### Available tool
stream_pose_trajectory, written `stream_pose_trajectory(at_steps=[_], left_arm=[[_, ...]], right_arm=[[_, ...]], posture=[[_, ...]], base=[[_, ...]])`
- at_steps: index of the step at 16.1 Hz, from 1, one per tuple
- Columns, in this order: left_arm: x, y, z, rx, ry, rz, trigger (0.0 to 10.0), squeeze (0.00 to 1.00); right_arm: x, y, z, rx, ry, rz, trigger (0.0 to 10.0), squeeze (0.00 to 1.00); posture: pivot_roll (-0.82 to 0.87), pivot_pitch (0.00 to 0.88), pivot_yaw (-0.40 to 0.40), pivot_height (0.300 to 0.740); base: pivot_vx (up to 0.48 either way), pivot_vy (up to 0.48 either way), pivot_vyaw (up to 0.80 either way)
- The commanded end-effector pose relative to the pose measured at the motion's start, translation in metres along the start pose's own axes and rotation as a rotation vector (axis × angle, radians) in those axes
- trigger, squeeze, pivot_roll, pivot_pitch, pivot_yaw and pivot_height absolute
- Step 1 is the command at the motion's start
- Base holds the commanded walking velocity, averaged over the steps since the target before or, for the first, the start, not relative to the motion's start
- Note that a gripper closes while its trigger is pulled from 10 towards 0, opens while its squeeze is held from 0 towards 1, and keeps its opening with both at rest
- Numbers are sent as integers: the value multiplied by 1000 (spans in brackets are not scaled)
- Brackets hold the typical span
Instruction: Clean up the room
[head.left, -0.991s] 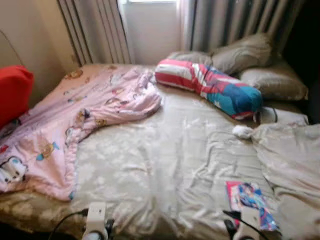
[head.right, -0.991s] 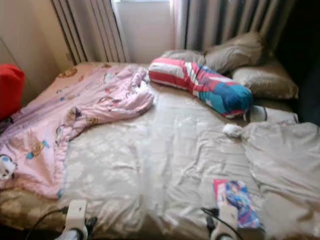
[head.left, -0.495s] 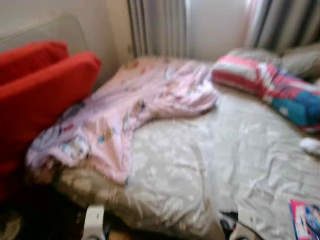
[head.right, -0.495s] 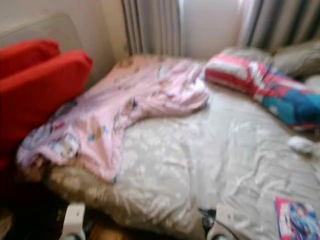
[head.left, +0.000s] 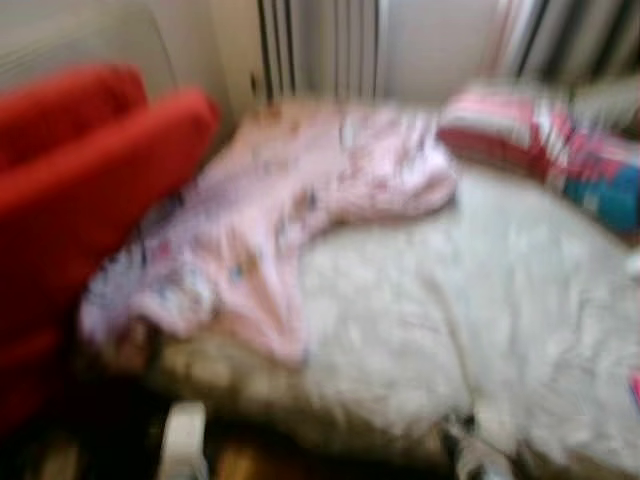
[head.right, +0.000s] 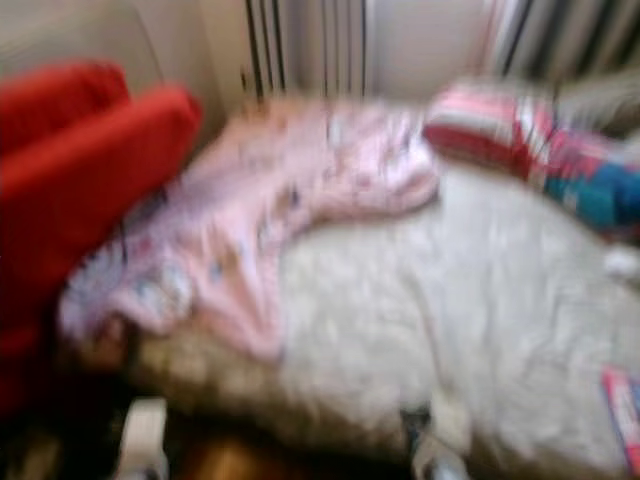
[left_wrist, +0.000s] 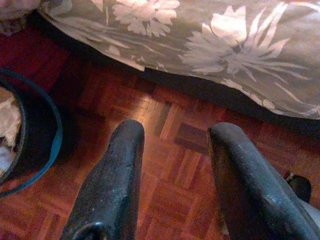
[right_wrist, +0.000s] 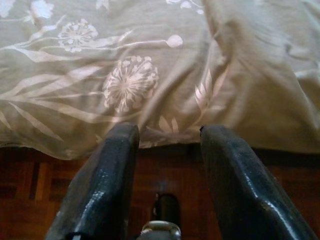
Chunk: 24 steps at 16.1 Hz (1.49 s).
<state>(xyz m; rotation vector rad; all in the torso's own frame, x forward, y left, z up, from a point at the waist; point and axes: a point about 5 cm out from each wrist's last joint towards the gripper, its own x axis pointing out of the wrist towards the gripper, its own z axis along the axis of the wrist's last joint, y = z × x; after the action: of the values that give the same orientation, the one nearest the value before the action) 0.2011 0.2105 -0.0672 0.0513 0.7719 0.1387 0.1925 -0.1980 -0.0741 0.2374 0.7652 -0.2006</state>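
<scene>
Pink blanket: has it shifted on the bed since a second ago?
No. The pink blanket lies at the same place beside the striped bolster on the bed; the camera turned left.

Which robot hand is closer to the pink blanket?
Left. The left gripper hangs low, almost under the pink blanket at the bed's near edge. The right gripper hangs farther along by the grey flowered sheet.

A home bedroom: a wide bed in beige floral sheet (head.left: 480, 330), crumpled pink cartoon-print blanket (head.left: 300, 210), striped curtains (head.left: 320, 45), parquet floor (left_wrist: 165, 165).
</scene>
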Motion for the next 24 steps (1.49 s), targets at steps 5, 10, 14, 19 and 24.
stream_pose_trajectory(at_steps=[5, 10, 14, 19, 24], left_arm=[[-1, 7, -5, 17, 23, 11, 10000, 0], [-2, 8, -5, 17, 24, 13, 10000, 0], [-2, 8, -5, 22, 22, 11, 10000, 0], [-1, 6, -3, 15, 8, -7, 10000, 0], [-1, 6, -3, 27, 10, -14, 10000, 0]], right_arm=[[1, 4, 1, 10, 0, -1, 10000, 0], [1, 7, 1, 9, -2, 5, 10000, 0], [2, 8, 4, 10, -7, 7, 10000, 0], [2, 10, 3, 7, -7, 13, 10000, 0], [2, 10, 2, 5, -8, 13, 10000, 0]], posture=[[96, 74, 4, 740], [107, 71, 3, 740], [106, 61, 6, 740], [108, 39, 9, 740], [110, 27, 11, 740]], base=[[0, 480, 0], [0, 480, 0], [0, 222, 0], [0, 0, 0], [0, 0, 0]])
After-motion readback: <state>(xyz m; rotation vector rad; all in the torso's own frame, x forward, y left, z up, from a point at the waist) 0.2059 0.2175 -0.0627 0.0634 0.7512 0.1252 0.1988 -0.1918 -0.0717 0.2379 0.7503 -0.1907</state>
